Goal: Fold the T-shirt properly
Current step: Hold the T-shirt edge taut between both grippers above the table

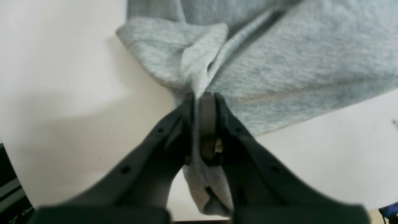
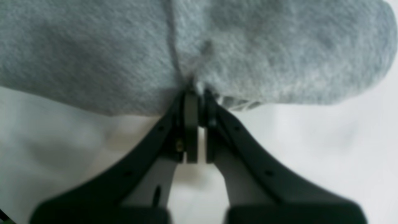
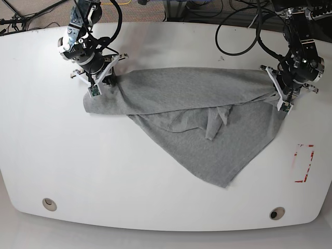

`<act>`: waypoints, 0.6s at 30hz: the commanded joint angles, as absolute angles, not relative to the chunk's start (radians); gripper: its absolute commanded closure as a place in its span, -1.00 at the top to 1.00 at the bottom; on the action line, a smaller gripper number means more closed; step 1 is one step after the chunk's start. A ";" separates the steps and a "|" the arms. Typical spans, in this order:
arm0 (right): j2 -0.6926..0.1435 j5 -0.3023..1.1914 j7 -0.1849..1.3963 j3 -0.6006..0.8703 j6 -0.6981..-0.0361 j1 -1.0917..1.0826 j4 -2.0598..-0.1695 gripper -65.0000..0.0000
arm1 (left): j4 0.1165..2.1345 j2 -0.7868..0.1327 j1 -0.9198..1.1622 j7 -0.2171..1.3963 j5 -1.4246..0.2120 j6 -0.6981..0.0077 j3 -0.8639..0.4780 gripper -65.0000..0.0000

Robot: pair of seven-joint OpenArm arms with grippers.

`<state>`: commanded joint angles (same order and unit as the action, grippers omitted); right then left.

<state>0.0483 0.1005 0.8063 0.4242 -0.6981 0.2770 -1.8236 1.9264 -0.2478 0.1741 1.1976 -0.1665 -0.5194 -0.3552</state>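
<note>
While the T-shirt (image 3: 207, 132) lies spread across the far half of the tabletop (image 3: 78, 171), the left gripper (image 1: 203, 96) and right gripper (image 2: 197, 88) each pinch an edge, seemingly to stretch it flat.

bare table (image 3: 78, 166) around T-shirt (image 3: 207, 124)

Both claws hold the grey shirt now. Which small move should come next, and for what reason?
Probably lift both claws together and draw them slightly apart. The left claw and the right claw are each shut on an edge of the T-shirt, but the cloth between them sags in a crumpled, uneven triangle on the table. Gentle tension should let it hang flatter before any fold.
</note>
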 joint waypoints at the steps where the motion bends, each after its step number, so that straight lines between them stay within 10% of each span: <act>1: 0.050 0.101 0.806 0.427 -0.698 0.280 -1.824 -0.73 | 1.926 -0.248 0.174 1.198 -0.166 -0.519 -0.355 -0.97; 9: 0.058 0.101 0.806 0.429 -0.698 0.321 -1.886 -0.09 | 1.926 -0.249 0.176 1.198 -0.165 -0.519 -0.355 -0.97; 18: 0.096 0.251 0.806 0.430 -0.698 0.363 -2.043 -0.05 | 1.926 -0.249 0.173 1.198 -0.165 -0.519 -0.349 -0.97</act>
